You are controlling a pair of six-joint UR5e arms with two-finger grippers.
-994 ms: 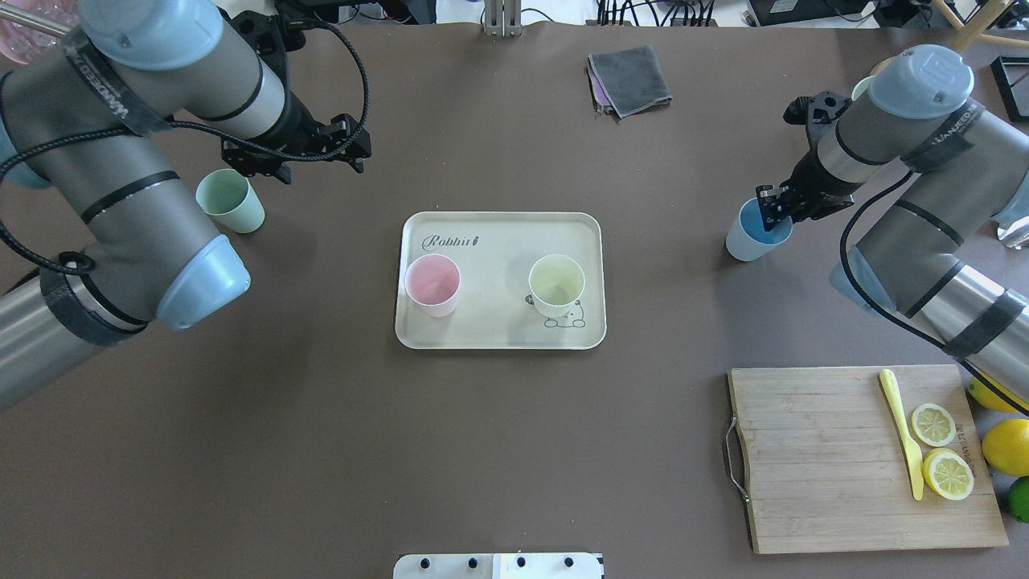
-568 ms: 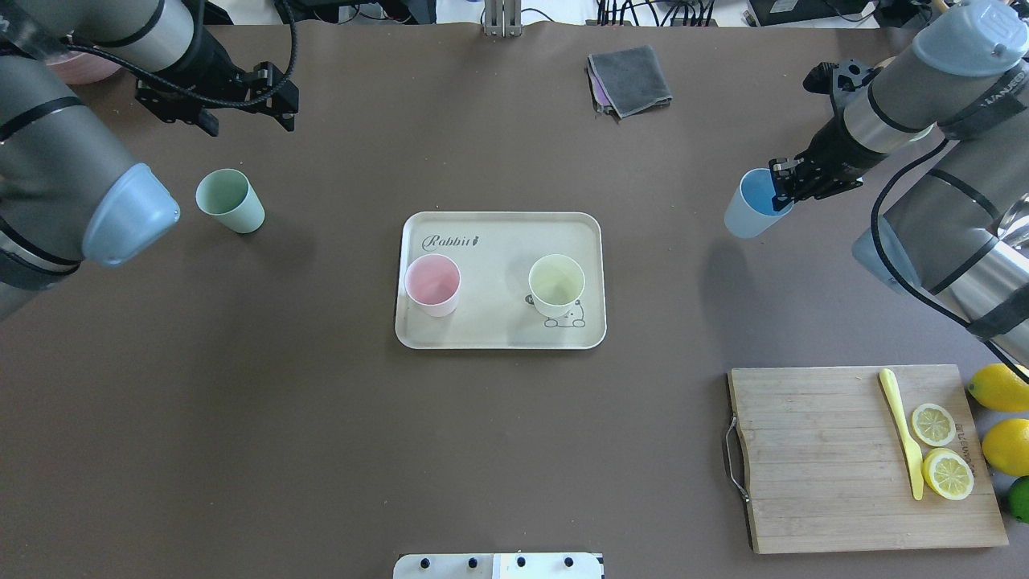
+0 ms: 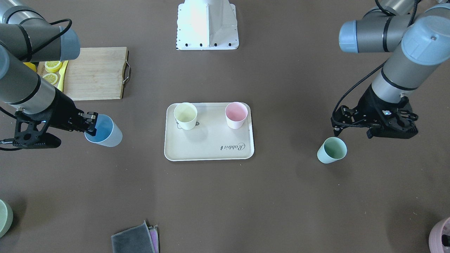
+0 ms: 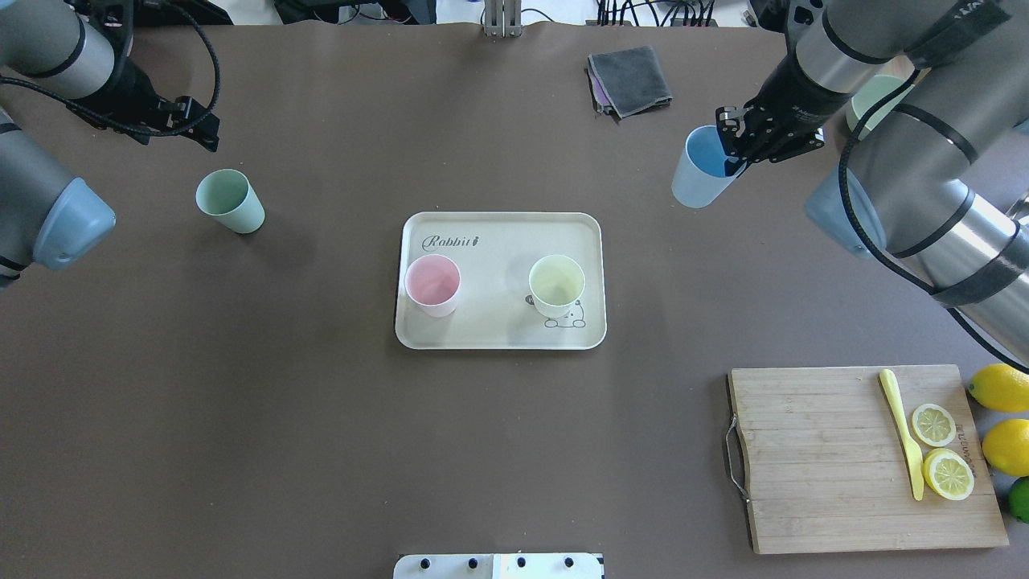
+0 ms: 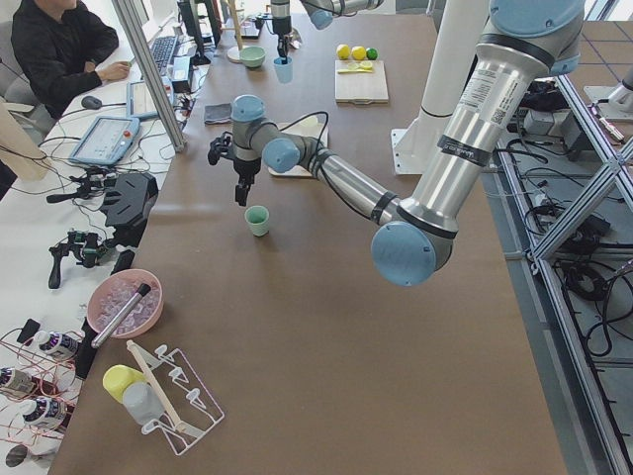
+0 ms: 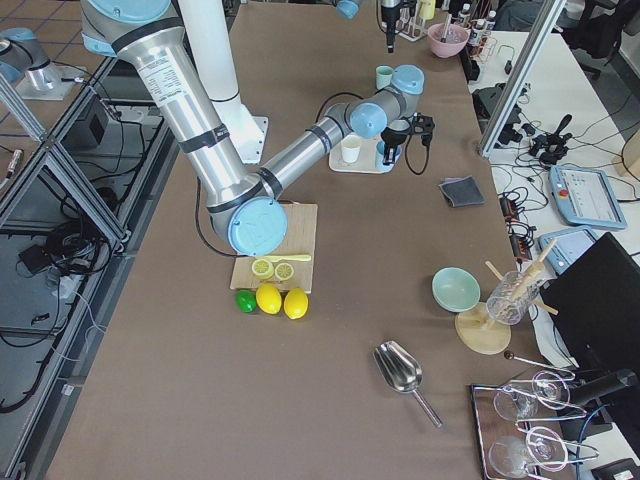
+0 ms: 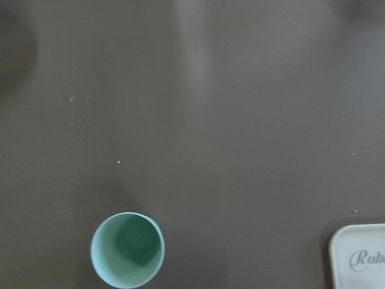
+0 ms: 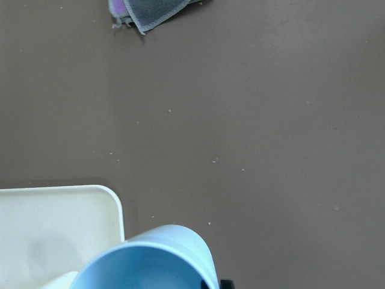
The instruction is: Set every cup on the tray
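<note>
Since the earlier overhead frames the right arm point(image 4: 820, 56) has carried the blue cup point(image 4: 698, 178) up and inward toward the tray point(image 4: 498, 229), and the left arm point(image 4: 48, 44) has drawn off to the left, closer to the green cup point(image 4: 231, 200). Right jaws pinch the blue cup's rim, one finger inside the mouth and one outside. The cup hangs tilted above the counter point(image 4: 321, 450), off the tray's right end and apart from it. In the right wrist view its rim fills the bottom edge, with a tray corner beside it. Left jaws are spread and hold nothing; they hang over the counter near the green cup without touching it. That cup stands upright on the counter well to the left of the tray, and it shows whole at the lower left of the left wrist view. On the tray, the pink cup point(image 4: 432, 284) stands upright at the left end and the yellow cup point(image 4: 556, 285) stands upright toward the right, partly covering the printed bear. The two are well apart. A folded grey cloth point(image 4: 629, 79) lies on the far side of the counter, and a board point(image 4: 836, 466) with lemon slices lies at the near right.
</note>
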